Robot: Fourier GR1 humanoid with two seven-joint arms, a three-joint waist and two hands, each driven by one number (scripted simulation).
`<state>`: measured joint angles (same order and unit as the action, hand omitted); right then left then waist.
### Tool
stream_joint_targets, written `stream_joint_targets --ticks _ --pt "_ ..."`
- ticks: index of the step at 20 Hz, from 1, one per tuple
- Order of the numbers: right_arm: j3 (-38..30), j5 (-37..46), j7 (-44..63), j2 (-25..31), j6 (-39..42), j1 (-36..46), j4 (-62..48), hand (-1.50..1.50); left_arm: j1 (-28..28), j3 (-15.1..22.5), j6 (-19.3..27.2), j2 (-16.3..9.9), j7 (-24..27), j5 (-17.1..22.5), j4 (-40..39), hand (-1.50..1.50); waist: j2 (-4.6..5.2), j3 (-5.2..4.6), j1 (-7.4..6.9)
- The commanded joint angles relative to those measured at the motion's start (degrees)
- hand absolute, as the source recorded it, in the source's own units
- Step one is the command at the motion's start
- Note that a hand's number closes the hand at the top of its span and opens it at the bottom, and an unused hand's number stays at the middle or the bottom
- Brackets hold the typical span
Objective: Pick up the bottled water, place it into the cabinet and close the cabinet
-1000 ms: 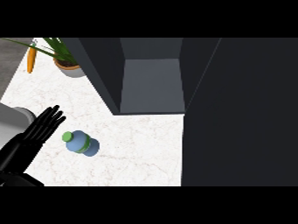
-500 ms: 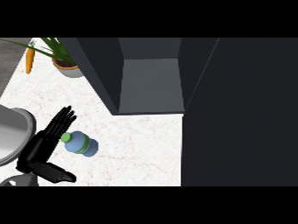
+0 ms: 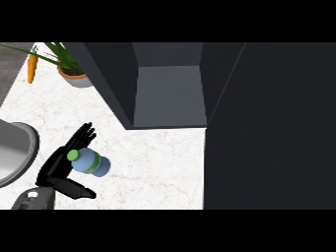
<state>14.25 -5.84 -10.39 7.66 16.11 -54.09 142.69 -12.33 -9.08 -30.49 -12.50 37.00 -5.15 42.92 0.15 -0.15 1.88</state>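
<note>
Fingers of the left hand lie straight beside the bottled water on the counter; they should curl around its body before lifting toward the open cabinet.

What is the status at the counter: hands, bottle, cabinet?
Left hand open, fingers straight beside bottled water, no grasp. Right hand out of view. Cabinet open; nothing seen between it and the bottle.

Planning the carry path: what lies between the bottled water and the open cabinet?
In the head view, only bare counter separates the bottled water from the cabinet.
</note>
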Motion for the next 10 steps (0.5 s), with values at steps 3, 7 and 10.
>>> stream_joint_targets --ticks 3,7,10 --pt "-1.41 -3.1 1.12 0.59 0.2 -2.3 6.49 -1.5 -3.05 1.43 -6.51 -1.0 9.24 -1.07 -10.83 -1.5 0.12 -0.04 0.05" --pt "-2.18 -3.61 0.71 0.58 0.12 -1.63 4.66 -1.5 -4.11 2.01 -5.58 1.01 11.98 -0.56 -13.15 -1.5 0.14 -0.02 -0.34" --pt "1.02 -0.29 0.07 -0.05 0.36 -2.89 4.93 -1.5 -6.32 1.32 -2.79 3.44 11.31 0.38 -16.25 1.5 0.07 -0.03 -0.19"
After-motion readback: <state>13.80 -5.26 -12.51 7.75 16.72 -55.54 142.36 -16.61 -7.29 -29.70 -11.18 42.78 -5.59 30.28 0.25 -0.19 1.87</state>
